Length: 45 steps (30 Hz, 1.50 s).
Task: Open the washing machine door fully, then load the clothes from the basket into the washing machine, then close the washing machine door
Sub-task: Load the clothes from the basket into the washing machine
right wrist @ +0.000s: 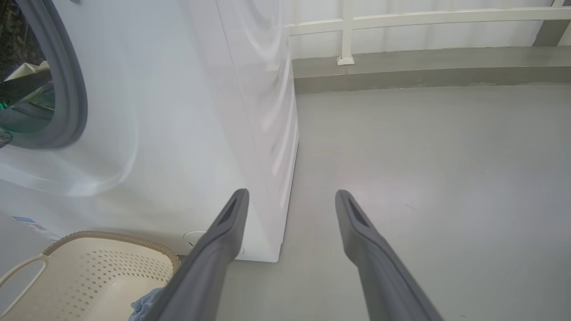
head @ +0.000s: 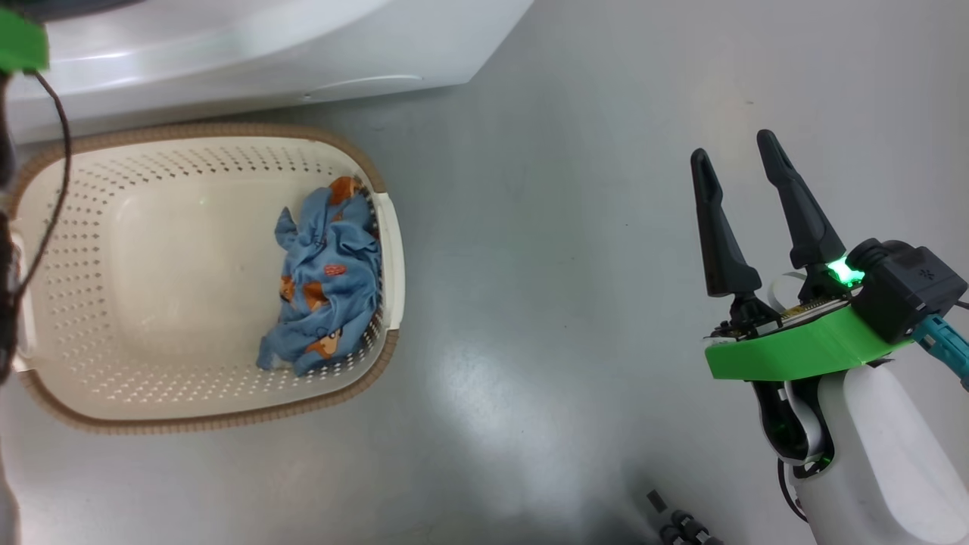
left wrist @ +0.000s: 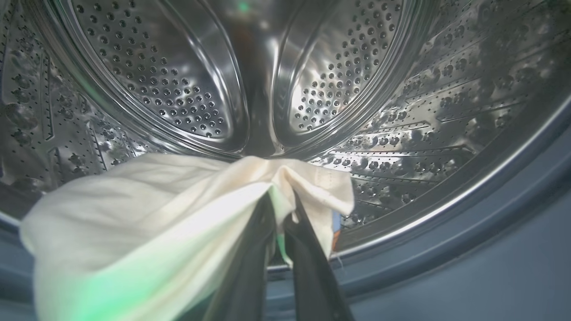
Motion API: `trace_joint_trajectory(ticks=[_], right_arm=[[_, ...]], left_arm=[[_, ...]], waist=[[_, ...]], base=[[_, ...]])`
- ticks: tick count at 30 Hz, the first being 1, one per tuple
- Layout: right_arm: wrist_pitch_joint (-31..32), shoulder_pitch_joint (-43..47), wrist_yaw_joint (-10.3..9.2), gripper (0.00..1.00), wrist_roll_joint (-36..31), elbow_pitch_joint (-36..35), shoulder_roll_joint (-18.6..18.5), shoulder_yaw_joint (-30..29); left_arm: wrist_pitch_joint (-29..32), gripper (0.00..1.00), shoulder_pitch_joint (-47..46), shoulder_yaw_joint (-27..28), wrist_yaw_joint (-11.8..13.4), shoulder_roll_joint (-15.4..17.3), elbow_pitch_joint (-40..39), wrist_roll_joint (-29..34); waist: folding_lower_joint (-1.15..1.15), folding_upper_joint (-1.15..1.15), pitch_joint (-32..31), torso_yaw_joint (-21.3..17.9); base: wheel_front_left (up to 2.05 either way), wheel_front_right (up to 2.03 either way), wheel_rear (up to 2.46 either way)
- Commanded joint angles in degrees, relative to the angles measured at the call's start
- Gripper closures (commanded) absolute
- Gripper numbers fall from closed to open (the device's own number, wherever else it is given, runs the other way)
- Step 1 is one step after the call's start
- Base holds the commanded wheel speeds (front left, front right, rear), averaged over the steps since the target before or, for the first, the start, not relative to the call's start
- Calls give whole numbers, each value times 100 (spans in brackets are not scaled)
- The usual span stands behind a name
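The cream basket [head: 227,130] stands on the floor against the white washing machine [head: 227,53]. A blue garment with orange prints [head: 329,272], one of the clothes, lies crumpled against the basket's right wall. In the left wrist view my left gripper [left wrist: 282,196] is inside the steel drum [left wrist: 178,89], shut on a cream garment [left wrist: 134,214] that hangs over the grey-blue rubber ring [left wrist: 490,223]. My right gripper [head: 733,146] hovers open and unladen over the floor, right of the basket. The right wrist view has that gripper [right wrist: 290,194], the machine [right wrist: 178,111] and the basket [right wrist: 89,272]. The washing machine door is out of view.
Grey floor [head: 545,303] spreads between the basket and my right arm. A white railing [right wrist: 401,20] above a low kerb runs along the far side. A dark cable [head: 57,151] hangs over the basket's left end. A small dark part [head: 674,522] sits at the lower edge.
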Motion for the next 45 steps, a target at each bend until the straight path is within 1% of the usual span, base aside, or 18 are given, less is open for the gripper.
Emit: trace_joint_trajectory(ticks=[1,10,14,18,24,28,29,35,36,37,38,39,40,45], right_arm=[[-46,45,25,0,13,-117,18,99],[-46,-16,25,0,58,-115,112,185],[-46,-43,25,0,81,-112,155,221],[-46,-62,25,0,106,-107,192,266],[-46,-116,25,0,139,-105,229,295],[-46,-100,25,0,140,-85,244,299],[-46,-100,25,0,140,-85,244,299],[-46,-73,25,0,141,-63,254,287],[-46,-70,25,0,141,-62,255,283],[-46,-68,25,0,141,-60,255,281],[-46,-66,25,0,140,-59,256,279],[-46,-66,25,0,139,-58,256,279],[-46,-67,25,0,138,-57,257,282],[-46,-71,25,0,122,-61,258,269]], left_arm=[[-29,100,-164,81,12,202,20,110],[-29,100,-1211,-114,42,153,1056,571],[-29,100,-1550,-199,114,176,1282,814],[-29,100,-1786,-185,224,269,1266,1038],[-29,100,-1803,-17,355,396,927,1349],[-29,100,-1725,-83,380,354,1358,1485],[-29,100,-1725,-83,380,354,1358,1485],[22,100,-2010,-234,456,248,2168,1584],[45,91,-2057,-277,466,235,2268,1618],[99,69,-2098,-316,480,223,2377,1645],[138,54,-2134,-349,480,203,2466,1662],[158,29,-2166,-377,484,189,2533,1678],[182,0,-2192,-397,495,178,2593,1686],[237,0,-2258,-468,462,92,2785,1663]], waist=[[0,0,17,-26],[0,0,153,-233],[0,0,207,-329],[0,0,262,-437],[0,0,341,-559],[0,0,315,-579],[0,0,315,-579],[0,0,243,-559],[0,0,228,-550],[0,0,212,-541],[0,0,197,-531],[0,0,183,-521],[0,0,168,-513],[0,0,114,-452]], base=[[0,0,0],[0,0,0],[0,0,0],[0,0,0],[0,0,0],[0,0,0],[0,0,0],[0,0,0],[0,0,0],[0,0,0],[0,0,0],[0,0,0],[0,0,0],[0,0,0]])
